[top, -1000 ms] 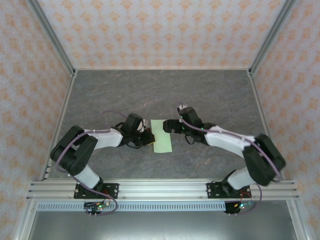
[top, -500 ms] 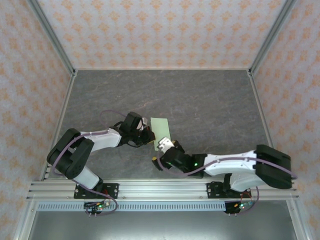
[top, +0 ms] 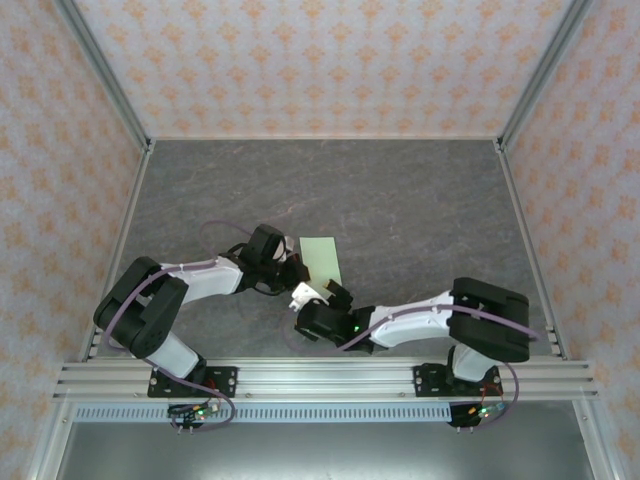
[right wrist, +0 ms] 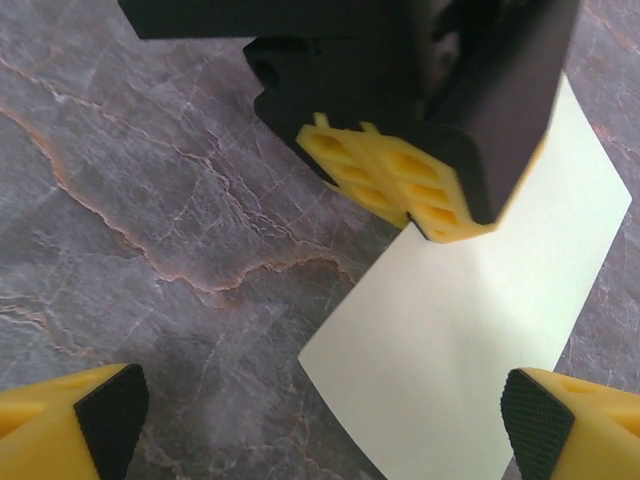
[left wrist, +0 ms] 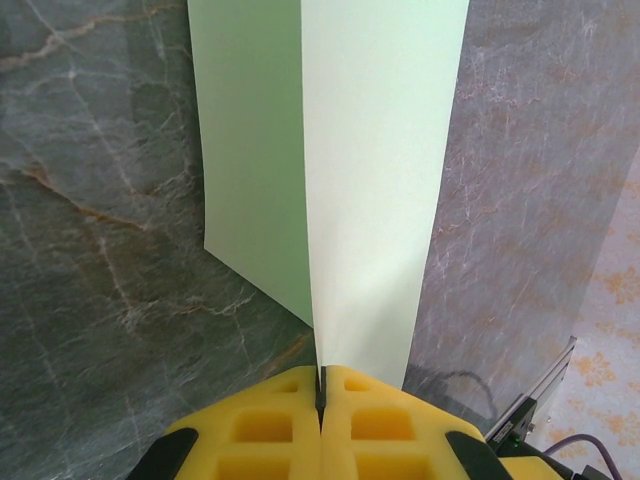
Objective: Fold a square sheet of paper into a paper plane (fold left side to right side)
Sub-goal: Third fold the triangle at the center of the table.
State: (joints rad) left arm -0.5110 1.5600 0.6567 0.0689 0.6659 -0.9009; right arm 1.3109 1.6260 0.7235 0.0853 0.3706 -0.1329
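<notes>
- Square sheet of paper [right wrist: 470, 340] first, because its near corner is what the right gripper [right wrist: 325, 415] is hovering over. That gripper is sitting just on the near side of the left gripper [right wrist: 400, 190], fingers spread wide with nothing pinched. My guess is it's lining up to press or take the loose end.
- Left gripper is squeezing its yellow pads [left wrist: 280, 420] together on the sheet's edge, right where the crease line is running in. I read that as pinning the fold so the layers aren't sliding apart.
- Sheet is reaching out ahead of the left gripper, toward the far right, over the grey marbled table [top: 400, 190].
- It's looking like a narrow rectangle, so I'd say the left-to-right fold is already in. Two layers are showing, one a shade darker.
- It's pale green, matte and unmarked, and the end nearest the left gripper seems to be bowing up instead of lying flat.
</notes>
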